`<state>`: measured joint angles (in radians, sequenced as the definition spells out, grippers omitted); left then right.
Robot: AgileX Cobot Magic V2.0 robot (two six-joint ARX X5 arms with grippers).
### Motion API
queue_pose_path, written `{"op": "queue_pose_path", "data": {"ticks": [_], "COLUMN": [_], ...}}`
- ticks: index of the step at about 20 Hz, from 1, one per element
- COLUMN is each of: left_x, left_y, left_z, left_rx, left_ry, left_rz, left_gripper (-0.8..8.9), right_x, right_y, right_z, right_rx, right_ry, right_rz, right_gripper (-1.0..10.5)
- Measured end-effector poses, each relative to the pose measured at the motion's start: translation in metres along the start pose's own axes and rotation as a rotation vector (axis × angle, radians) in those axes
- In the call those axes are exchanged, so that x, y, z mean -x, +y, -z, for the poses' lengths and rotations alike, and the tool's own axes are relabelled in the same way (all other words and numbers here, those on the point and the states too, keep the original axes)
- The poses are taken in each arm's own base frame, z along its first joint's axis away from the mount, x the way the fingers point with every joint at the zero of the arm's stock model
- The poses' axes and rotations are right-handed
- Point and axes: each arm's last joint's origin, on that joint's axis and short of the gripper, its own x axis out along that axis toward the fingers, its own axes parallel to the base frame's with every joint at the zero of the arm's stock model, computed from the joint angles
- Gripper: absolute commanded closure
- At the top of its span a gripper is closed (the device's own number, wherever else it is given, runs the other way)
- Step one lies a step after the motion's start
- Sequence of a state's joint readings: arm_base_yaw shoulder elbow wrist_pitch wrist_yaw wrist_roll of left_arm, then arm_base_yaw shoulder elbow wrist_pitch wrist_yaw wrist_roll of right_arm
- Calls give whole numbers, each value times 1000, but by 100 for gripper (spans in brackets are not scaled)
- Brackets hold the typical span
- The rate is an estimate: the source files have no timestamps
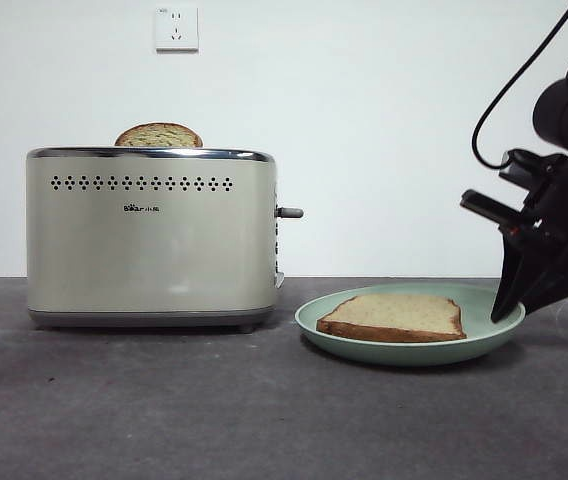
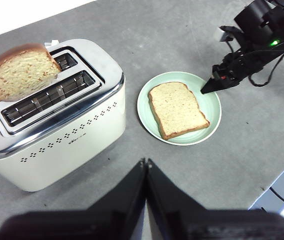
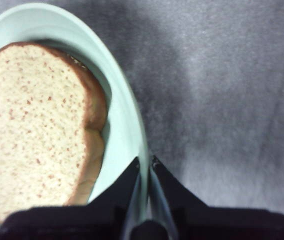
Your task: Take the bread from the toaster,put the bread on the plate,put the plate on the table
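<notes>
Toaster, plate, two slices; right gripper at plate rim.

Front view: cream toaster [image 1: 151, 240] on dark table [image 1: 214, 410], second slice [image 1: 159, 136] standing up out of a slot. Just beside it, on the lever side, mint-green plate [image 1: 484, 340] tilted, its gripper side held a little off the table, bread [image 1: 394, 317] lying flat in it. Right gripper [image 1: 512, 305] tilted down onto the plate's far-side rim (arm dark, entering from the upper side edge).
Left wrist view: left gripper [image 2: 145, 162] well above the table, jaws pressed together on nothing, apart from toaster [image 2: 57, 135] and plate [image 2: 147, 107]. Bread [image 2: 177, 109] centred in the plate; other gripper's tip [image 2: 208, 88] at the rim.
Right wrist view: jaws clamped on the plate [image 3: 127, 130] rim, one either side of it. Bread [image 3: 37, 130] close alongside, not touched.
</notes>
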<state>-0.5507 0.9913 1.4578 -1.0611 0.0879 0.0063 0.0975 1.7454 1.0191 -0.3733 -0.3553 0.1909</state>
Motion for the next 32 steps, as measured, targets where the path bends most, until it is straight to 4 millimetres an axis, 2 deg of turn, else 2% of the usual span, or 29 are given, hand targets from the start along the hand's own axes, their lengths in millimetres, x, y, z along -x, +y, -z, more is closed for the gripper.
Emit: {"op": "queue_pose_path", "data": {"ticks": [3, 4, 6, 8, 12, 15, 18, 20, 23, 26, 29, 31, 32], "left_x": [0, 0, 0, 0, 0, 0, 0, 0, 0, 0, 0, 0, 0], "left_y": [0, 0, 0, 0, 0, 0, 0, 0, 0, 0, 0, 0, 0], "left_z": [0, 1, 3, 3, 3, 3, 3, 3, 3, 3, 5, 6, 6], "left_rx": [0, 1, 3, 3, 2, 2, -3, -7, -9, -9, -8, -7, -7], "left_ry": [3, 12, 30, 30, 32, 33, 33, 33, 33, 34, 53, 63, 64], "left_rz": [0, -1, -3, -4, -4, -4, -4, -4, -3, -3, -3, -3, -3], "left_gripper": [822, 822, 822, 822, 822, 822, 822, 822, 822, 822, 822, 822, 822], "right_x": [-10, -10, -10, -10, 2, 46, 102, 137, 184, 215, 234, 240, 242], "right_y": [-5, -4, -5, -4, 2, 16, 35, 49, 72, 87, 90, 88, 88], "right_z": [1, 1, 1, 1, 2, 2, 17, 37, 80, 119, 148, 160, 163], "right_rx": [-12, -10, 3, 12, 31, 74, 141, 199, 299, 396, 454, 470, 475], "right_ry": [25, 21, 22, 20, 20, -59, -114, -118, -113, -109, -89, -77, -75], "right_rz": [-3, -4, 17, 7, 14, 6, -2, -26, -121, -197, -234, -245, -247], "right_gripper": [934, 865, 623, 489, 473, 473, 474, 475, 478, 491, 759, 922, 966]}}
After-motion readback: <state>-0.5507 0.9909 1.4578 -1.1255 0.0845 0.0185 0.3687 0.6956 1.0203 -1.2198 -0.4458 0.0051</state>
